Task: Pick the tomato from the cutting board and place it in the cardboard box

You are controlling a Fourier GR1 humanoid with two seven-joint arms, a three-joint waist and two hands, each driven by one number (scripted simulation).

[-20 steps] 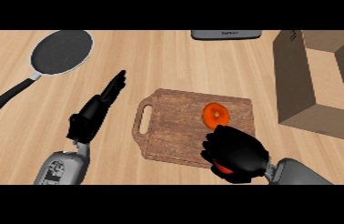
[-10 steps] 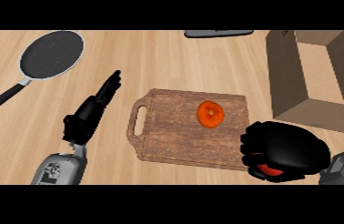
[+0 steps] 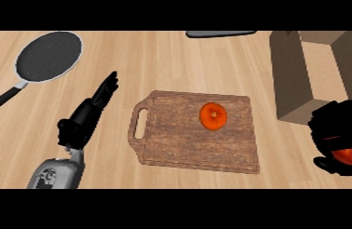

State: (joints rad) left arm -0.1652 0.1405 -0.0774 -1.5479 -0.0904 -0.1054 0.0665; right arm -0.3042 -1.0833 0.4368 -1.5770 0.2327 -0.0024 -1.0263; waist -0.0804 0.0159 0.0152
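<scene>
Right hand point(image 3: 333, 138) shifted to right edge, off cutting board point(image 3: 196, 126), partly cropped; finger state indeterminate. Tomato point(image 3: 213, 115) held in right hand. Left hand point(image 3: 89, 114) straight-fingered, unchanged.

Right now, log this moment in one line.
tomato: in right hand | right hand: by box | left hand: open
</scene>
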